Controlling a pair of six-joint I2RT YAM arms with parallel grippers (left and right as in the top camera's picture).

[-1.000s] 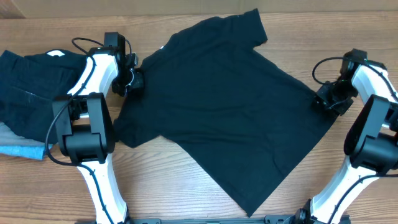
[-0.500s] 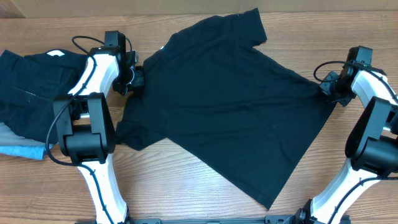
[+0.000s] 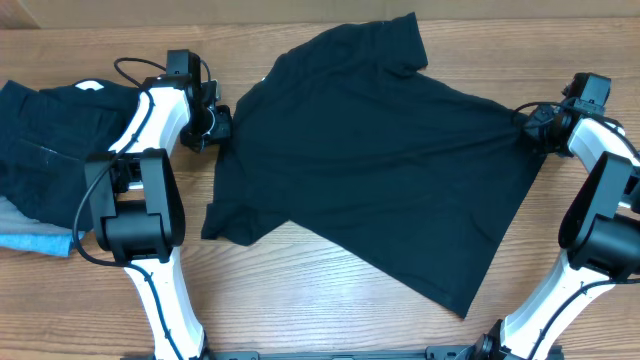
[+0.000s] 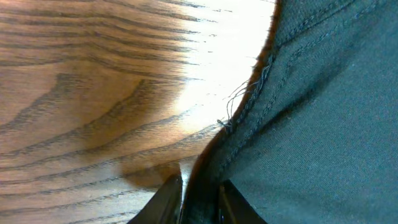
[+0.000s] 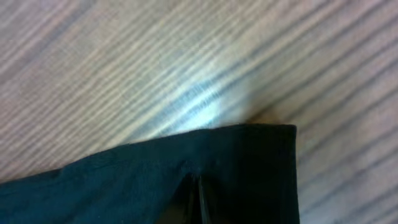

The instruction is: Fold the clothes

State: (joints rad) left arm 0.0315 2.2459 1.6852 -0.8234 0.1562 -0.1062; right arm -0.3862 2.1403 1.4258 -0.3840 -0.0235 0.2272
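right, looks like the spreading step: black t-shirt (image 3: 370, 160) pulled taut across the bench (image 3: 330, 300). left fingers (image 3: 215, 128) pinched narrow on its edge, right fingers (image 3: 535, 130) clamped on a hem corner. next, probably lay flat, then fold.

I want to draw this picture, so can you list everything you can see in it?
T-shirt: one, black, spread across the middle of the table.
Pile of dark clothes: one, black, at the table's left edge.
Cloth: one, light blue, peeking out under that pile.
Table: one, brown wood, under everything.
Left arm: one, white and black, jaws slightly open on the T-shirt's left edge.
Right arm: one, white and black, jaws shut on the T-shirt's right corner.
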